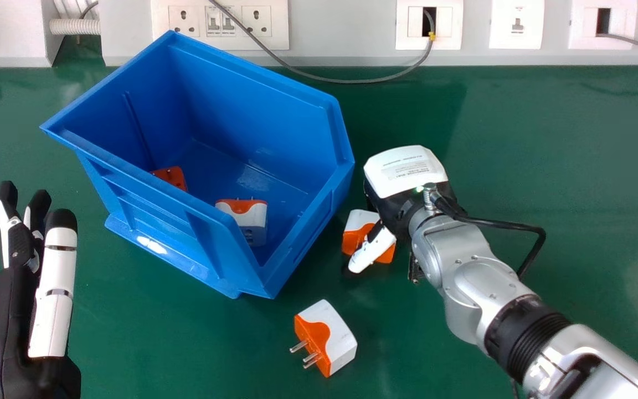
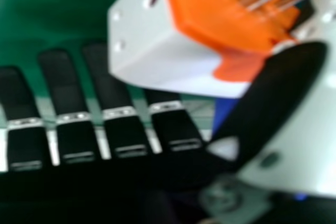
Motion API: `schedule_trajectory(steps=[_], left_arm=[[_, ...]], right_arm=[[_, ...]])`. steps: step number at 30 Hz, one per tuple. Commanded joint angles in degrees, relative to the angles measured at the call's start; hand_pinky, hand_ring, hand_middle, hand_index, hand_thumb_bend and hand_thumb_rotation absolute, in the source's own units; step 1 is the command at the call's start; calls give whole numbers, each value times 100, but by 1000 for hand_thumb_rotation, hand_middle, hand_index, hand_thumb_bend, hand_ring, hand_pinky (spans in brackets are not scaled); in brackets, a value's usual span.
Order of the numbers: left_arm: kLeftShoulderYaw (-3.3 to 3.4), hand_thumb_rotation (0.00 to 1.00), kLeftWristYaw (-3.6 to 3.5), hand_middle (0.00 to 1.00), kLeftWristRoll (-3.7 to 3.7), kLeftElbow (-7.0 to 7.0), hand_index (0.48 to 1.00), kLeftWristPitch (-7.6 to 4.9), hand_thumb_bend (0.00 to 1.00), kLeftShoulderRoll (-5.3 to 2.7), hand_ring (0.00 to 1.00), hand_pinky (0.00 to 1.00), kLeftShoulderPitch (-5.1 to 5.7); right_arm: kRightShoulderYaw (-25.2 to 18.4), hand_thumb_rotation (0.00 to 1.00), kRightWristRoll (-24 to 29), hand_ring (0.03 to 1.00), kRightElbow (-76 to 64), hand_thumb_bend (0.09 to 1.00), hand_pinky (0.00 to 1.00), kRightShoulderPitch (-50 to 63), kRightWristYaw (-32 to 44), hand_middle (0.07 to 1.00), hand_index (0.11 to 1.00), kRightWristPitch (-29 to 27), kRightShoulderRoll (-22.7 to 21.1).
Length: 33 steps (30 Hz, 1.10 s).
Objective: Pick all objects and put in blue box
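Straddling an adapter (image 1: 355,235) near the blue box's edge (image 1: 312,230) — right hand (image 1: 406,173), fingers straight.

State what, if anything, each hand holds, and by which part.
The left hand holds nothing. The right hand has its thumb over the orange part of a plug; any grip is unclear.

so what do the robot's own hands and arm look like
The left hand is black with white plates and black fingertips. The right hand matches, with a printed white cover and a tiny green light. The right arm has a rounded silver forearm, a ribbed black band and a black cable looping beside it.
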Motion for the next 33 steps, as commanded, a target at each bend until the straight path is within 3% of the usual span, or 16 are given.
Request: schedule_trajectory(steps=[1,2,5,7,11,13,18,24,28,33], left_arm=[[49,766,-38,1000,-67,-98,1000,-176,289,-6,1000,1000,36],[54,770,-36,1000,-72,-93,1000,-181,291,-11,1000,1000,37],[69,776,-82,1000,-52,-30,1000,-294,289,7,1000,1000,37],[80,779,-98,1000,-32,0,1000,-345,291,10,1000,1000,40],[106,795,-118,1000,-66,19,1000,-355,293,7,1000,1000,42],[115,797,-134,1000,-35,45,1000,-397,296,28,1000,1000,39],[117,793,-98,1000,-13,7,1000,-306,323,30,1000,1000,20],[127,775,-131,1000,-27,42,1000,-311,323,64,1000,1000,-28],[139,767,-109,1000,-4,84,1000,-264,320,80,1000,1000,-114],[155,760,-115,1000,-18,194,1000,-264,329,100,1000,1000,-231]], right_arm=[[-39,189,215,546,17,552,446,-24,28,592,553,-288,135],[-76,96,243,467,55,531,377,-9,-72,533,558,-333,134],[-302,25,511,399,92,513,307,100,-442,489,564,-698,66],[-378,8,639,411,103,506,311,140,-563,516,543,-927,-19],[-612,0,930,464,49,486,317,232,-736,572,517,-1189,-97],[-619,0,965,469,51,486,319,215,-722,569,516,-1206,-113],[-796,0,1176,463,-51,485,313,255,-710,554,540,-1090,-80],[-982,0,1310,450,-340,483,300,400,-675,541,567,-892,-103],[-756,0,984,446,-662,487,299,434,-525,530,553,-573,-316],[-985,0,1006,447,-1623,489,298,949,-630,527,546,-519,-690]])
